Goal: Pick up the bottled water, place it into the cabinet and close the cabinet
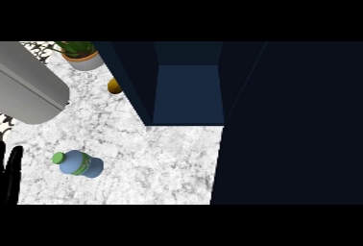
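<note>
At the far left edge of the head view, a black hand (12, 173) is seen as a narrow vertical shape, low over the worktop (170, 158). Which hand it is, by position, is the left; whether its fingers are open or curled cannot be told, and nothing is seen to be held by it. The right hand is not shown.

Just to the right of that hand, apart from it, the bottled water (80, 164) is located on the white marbled worktop. It has a blue body, a green label band and a green cap, with the cap turned toward the hand. No object is placed between hand and bottle.

Above, at the upper left, a large grey cylindrical body (28, 86) is laid across the corner. Beside it, at the top edge, a potted plant (81, 54) in a grey pot is set. Further right, a small yellow-brown object (114, 86) is partly hidden behind the cabinet's side; what it is cannot be told.

The dark blue cabinet (188, 81) occupies the centre and top. Its compartment is open, and nothing is seen inside. A dark panel (291, 125), apparently the cabinet's door, covers the right of the view.
</note>
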Action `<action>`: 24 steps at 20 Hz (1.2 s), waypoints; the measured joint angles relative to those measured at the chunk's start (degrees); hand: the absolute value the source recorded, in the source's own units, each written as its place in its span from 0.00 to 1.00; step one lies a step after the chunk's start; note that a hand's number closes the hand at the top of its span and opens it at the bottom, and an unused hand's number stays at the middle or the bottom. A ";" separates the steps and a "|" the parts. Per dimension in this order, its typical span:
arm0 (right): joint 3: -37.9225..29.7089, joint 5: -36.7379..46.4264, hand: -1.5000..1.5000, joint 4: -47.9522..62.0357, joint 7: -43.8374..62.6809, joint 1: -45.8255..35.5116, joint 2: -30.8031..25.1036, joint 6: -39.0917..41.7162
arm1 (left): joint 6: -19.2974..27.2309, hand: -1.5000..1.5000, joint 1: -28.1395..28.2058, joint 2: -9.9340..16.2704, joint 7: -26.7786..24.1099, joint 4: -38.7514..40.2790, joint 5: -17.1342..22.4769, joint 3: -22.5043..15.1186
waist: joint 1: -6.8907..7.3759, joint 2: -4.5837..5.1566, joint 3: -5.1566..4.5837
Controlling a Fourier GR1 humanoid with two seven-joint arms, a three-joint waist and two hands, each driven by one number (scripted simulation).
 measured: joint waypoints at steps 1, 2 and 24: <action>0.62 0.09 0.00 -0.04 -0.34 0.52 0.05 -0.20 | 0.37 0.00 -0.08 0.34 0.06 0.08 -0.11 0.24 | -0.06 -0.02 0.00; 0.76 0.11 0.00 -0.20 -0.07 0.89 -0.26 -0.25 | 0.58 0.00 -0.36 0.61 -0.07 0.25 -0.09 0.76 | -0.15 -0.03 -0.01; 3.43 1.51 0.00 -0.62 4.52 -3.79 -2.26 -5.10 | -4.04 0.00 -0.87 1.93 -12.02 14.72 10.85 16.77 | -0.27 0.04 -0.13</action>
